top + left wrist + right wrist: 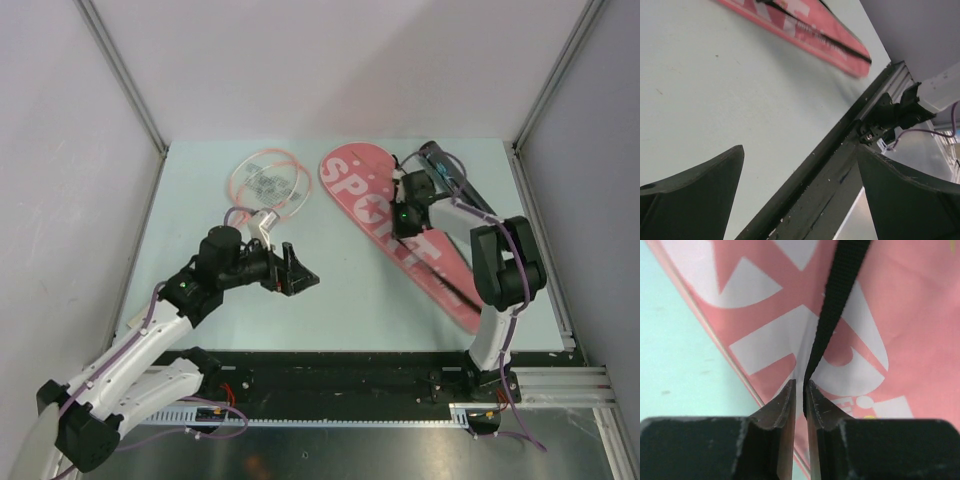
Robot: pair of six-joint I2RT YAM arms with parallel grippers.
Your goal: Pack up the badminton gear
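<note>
**Right fingers pinch the cover's strap**

The fingers [784, 407] of the right gripper [801, 386] stand almost together. The black strap [836, 300] runs down into the narrow gap between them, and they appear to have it pinched. The strap lies on the pink cover [365, 185], which stretches flat on the table [340, 310] from the far middle to the near right, white lettering up. I judge the step in hand to be taking hold of the cover, to open it or shift it for the racket. The next move calls for a gentle lift, watching that the strap does not slip out and that the cloth comes with it.

The left gripper [303, 268] hangs over the bare middle of the table, fingers spread wide, holding nothing. The racket [268, 182] lies at the far left, its head just beside the cover's far end. Something pale lies inside the head, too small to tell. A black tube [452, 172] lies at the far right, just beyond the cover and close to the right arm, where it could be knocked.
</note>
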